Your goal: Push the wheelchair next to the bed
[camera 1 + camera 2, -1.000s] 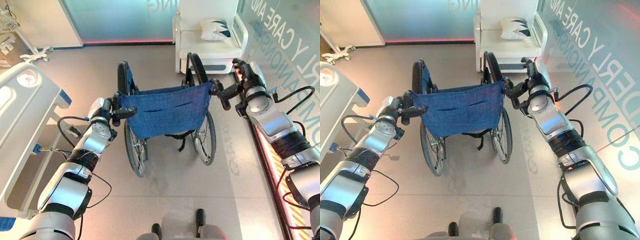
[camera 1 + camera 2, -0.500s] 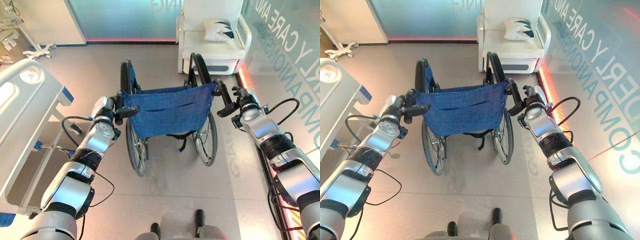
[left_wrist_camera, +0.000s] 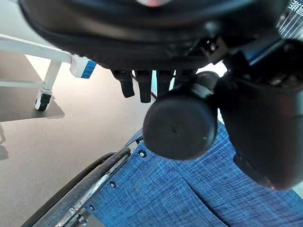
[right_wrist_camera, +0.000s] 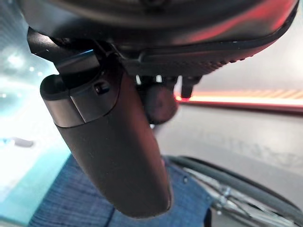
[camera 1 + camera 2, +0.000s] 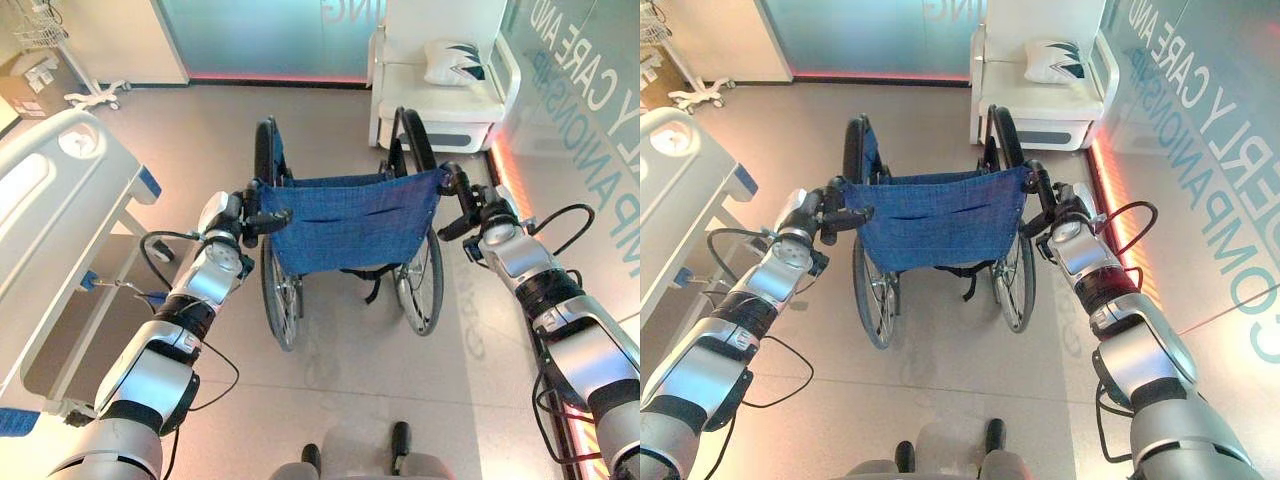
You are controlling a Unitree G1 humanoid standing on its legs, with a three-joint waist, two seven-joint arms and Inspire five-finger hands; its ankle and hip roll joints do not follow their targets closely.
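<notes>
Left hand (image 5: 232,208) is open round the left push handle (image 3: 180,125) of the wheelchair (image 5: 350,222); its wrist view shows fingers spread behind the round black grip end. Right hand (image 5: 1065,203) is still moving toward the right push handle (image 5: 458,187), dark bulk close to the grip, and its wrist view shows a small round grip end close to the fingers, not yet held.

Wheelchair stands mid-floor right ahead, back toward the robot, blue fabric backrest (image 5: 935,218) slung between the two handles, big spoked wheels (image 5: 278,295) on smooth tile. Bed (image 5: 60,235) lies off to the robot's left, white frame with rail, apart from the chair. White armchair (image 5: 440,85) with a cushion (image 5: 1058,60) stands beyond the chair.

Handling guess: rigid metal frame, moderately heavy but rolls easy on this floor, empty seat so light load. The cloth back is soft and gives, no use pushing there. Hold both rubber grips, they are the proper purchase. Uneven push will swing it, handy for curving left toward the bed.
</notes>
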